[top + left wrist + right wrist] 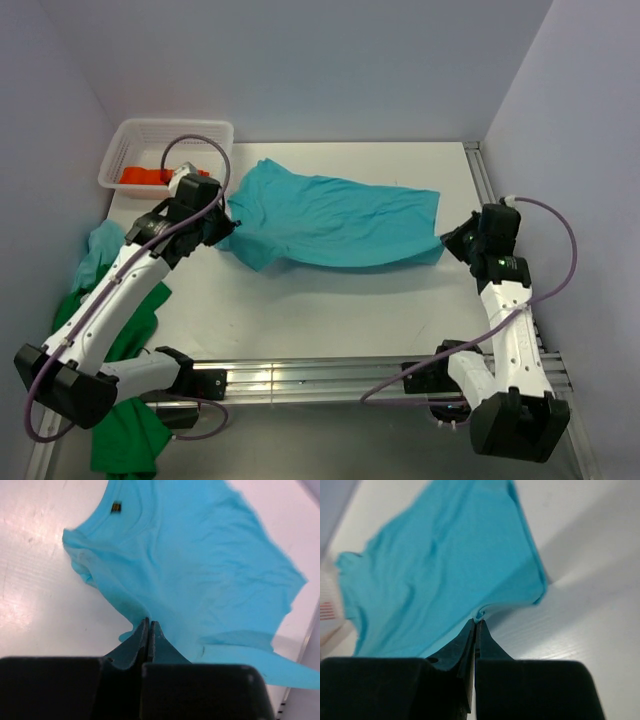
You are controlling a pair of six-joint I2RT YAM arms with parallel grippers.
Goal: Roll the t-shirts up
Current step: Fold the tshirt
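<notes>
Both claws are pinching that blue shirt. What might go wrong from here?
1. The left claw and right claw each pinch only a small bit of the turquoise t-shirt, so the cloth might slip free if pulled.
2. The shirt lies wrinkled, so a roll may turn out uneven.
3. The green t-shirt lies beneath the left arm, which could drag it.

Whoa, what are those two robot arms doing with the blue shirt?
Two arms hold one turquoise t-shirt: the left gripper is shut on its collar end, the right gripper on its bottom edge. It lies spread between them, not rolled yet. A green t-shirt and a second turquoise t-shirt wait at the left; an orange-red t-shirt sits in the basket.
</notes>
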